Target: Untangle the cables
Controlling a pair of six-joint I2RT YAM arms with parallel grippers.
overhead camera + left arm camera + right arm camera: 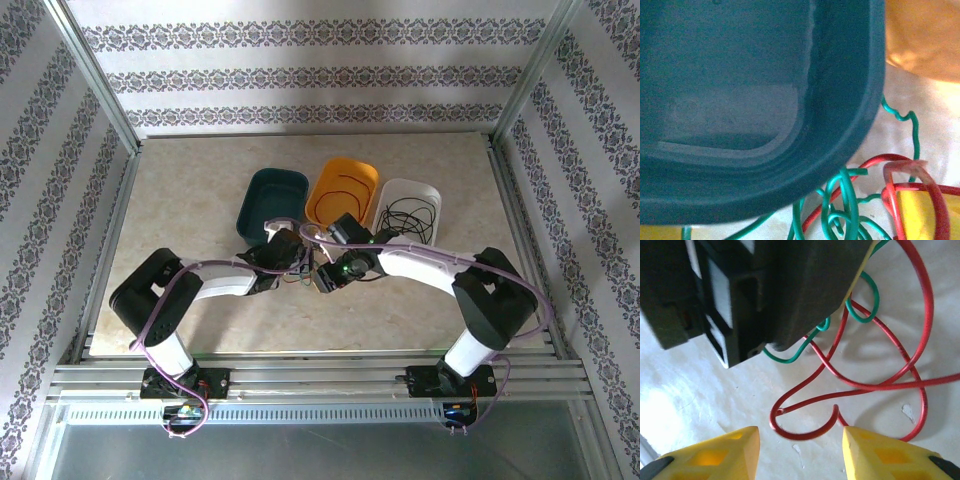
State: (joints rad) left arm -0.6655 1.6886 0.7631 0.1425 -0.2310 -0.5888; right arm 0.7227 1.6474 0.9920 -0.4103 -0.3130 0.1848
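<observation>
- The pale marbled table (pixel 190 200) carried three trays in a row: teal tray (pixel 270 208), orange tray (pixel 327 208), white tray (pixel 400 192).
- A red cable (pixel 799 436) and a green cable (pixel 852 202) lay looped on it, near the teal tray.

Bright soft light, blurry wrist close-ups

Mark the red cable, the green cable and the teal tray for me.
red cable (pixel 805 437): right wrist view, bottom of its hooked end.
green cable (pixel 849 197): left wrist view, upright loop.
teal tray (pixel 840 150): left wrist view, corner wall.
</observation>
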